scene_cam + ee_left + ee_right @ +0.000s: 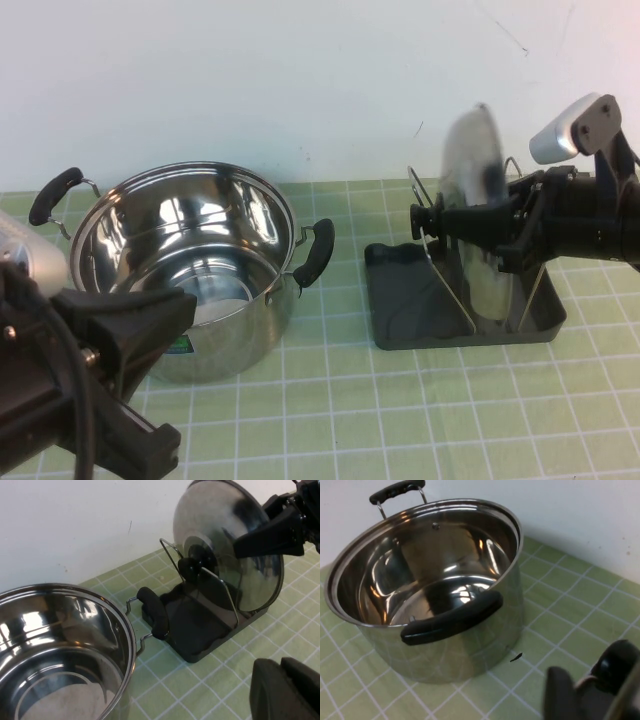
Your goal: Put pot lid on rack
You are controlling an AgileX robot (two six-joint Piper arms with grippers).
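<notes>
My right gripper (432, 222) is releasing the pot lid (472, 190), on edge above the rack (400, 310), its rim low between the wire loops (200, 567); the slot lies toward six o'clock. My left gripper (150, 320) is parked, fingers unclear. One lid, one rack, one pot (190, 270).

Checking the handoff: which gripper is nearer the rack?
Right. The right gripper is over the rack, releasing the pot lid upright there; the left gripper sits in front of the pot.
</notes>
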